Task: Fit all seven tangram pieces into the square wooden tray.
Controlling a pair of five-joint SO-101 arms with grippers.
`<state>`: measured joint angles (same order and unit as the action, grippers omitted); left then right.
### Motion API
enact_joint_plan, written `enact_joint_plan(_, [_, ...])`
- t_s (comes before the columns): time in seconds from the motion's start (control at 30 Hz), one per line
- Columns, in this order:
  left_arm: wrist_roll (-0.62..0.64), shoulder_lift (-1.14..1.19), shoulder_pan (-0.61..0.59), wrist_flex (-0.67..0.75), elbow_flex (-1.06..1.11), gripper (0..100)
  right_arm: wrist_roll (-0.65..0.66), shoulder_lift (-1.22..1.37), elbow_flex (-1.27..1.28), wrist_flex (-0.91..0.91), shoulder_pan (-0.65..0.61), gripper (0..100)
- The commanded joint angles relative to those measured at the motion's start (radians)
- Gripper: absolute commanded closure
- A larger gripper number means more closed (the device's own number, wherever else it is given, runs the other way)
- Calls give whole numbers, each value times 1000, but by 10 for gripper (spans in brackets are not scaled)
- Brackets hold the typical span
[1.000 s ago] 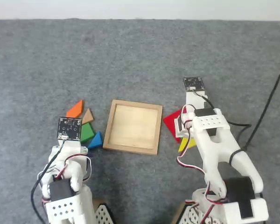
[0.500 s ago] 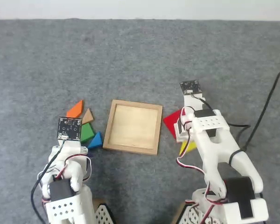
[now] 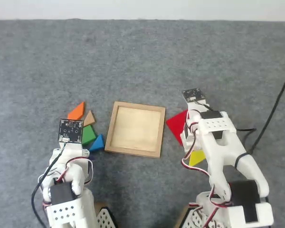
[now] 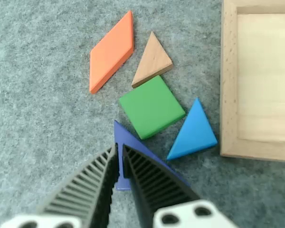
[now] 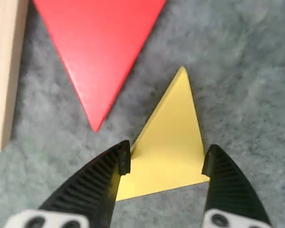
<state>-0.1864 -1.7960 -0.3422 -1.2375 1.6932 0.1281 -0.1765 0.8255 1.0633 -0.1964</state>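
The square wooden tray [image 3: 110,128] lies on the grey carpet [image 3: 133,61] between the two arms, its floor bare and all seven pieces outside it. The right gripper [image 5: 167,156] hangs over the yellow triangle [image 5: 168,142] with its jaws spread, one finger at each end of the triangle's broad side; whether they touch it cannot be told. The red triangle [image 5: 99,42], the larger of the two pieces on this side, lies between the yellow one and the tray. It is just beside the tray's raised rim, and its sharp tip points toward the yellow piece with a thin strip of carpet between them. A black cable [image 3: 270,114] trails across the carpet on the far side of the right arm, well apart from the pieces. On the other side of the tray, the left gripper [image 4: 118,151] has its jaws drawn together with only a slit between them. It is poised above the dark blue triangle [image 4: 122,135] and covers much of it. The green square [image 4: 152,107] touches or nearly touches that triangle's upper edge. The light blue triangle [image 4: 194,133] sits between the dark blue one and the tray, just beside the rim. Beyond the green square lie the tan triangle [image 4: 153,61], close to its corner, and the orange parallelogram [image 4: 111,51], tilted and farthest from the tray.
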Motion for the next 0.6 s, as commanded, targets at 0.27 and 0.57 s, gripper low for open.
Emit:
enact_joint_plan(0.27, [6, -20, 6, -6, -8, 985, 106, -18, -146, 225, 21, 612])
enact_joint_plan(0.57, [6, -20, 6, -6, -8, 985, 78, 65, 3, -8, 16, 612])
